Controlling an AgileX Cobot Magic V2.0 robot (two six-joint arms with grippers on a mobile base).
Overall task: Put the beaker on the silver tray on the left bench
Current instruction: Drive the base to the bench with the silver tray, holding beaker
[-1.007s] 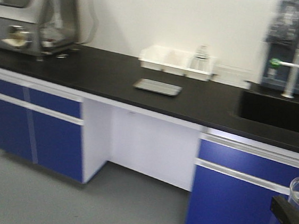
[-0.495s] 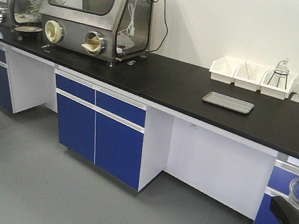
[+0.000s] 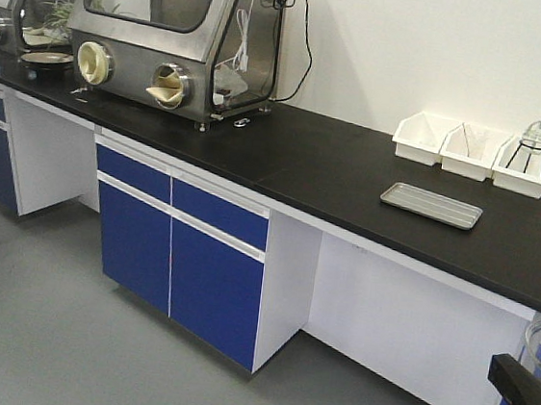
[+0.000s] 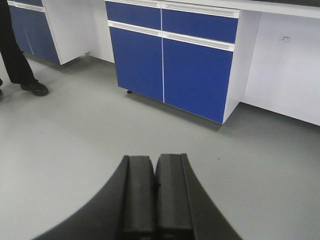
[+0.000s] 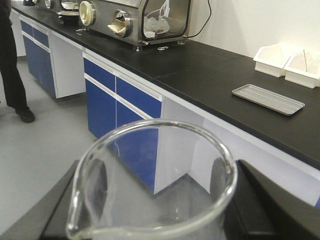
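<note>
The beaker is clamped between the black sides of the right gripper, spout towards the camera, held out in front of the cabinets and well apart from the silver tray. The tray lies flat on the black tabletop near the white bins. The left gripper is pressed closed on nothing, above the grey floor

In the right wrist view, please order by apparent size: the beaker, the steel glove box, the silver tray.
1. beaker: largest, only because it is nearest the camera.
2. steel glove box, partly cropped.
3. silver tray: smallest.
</note>
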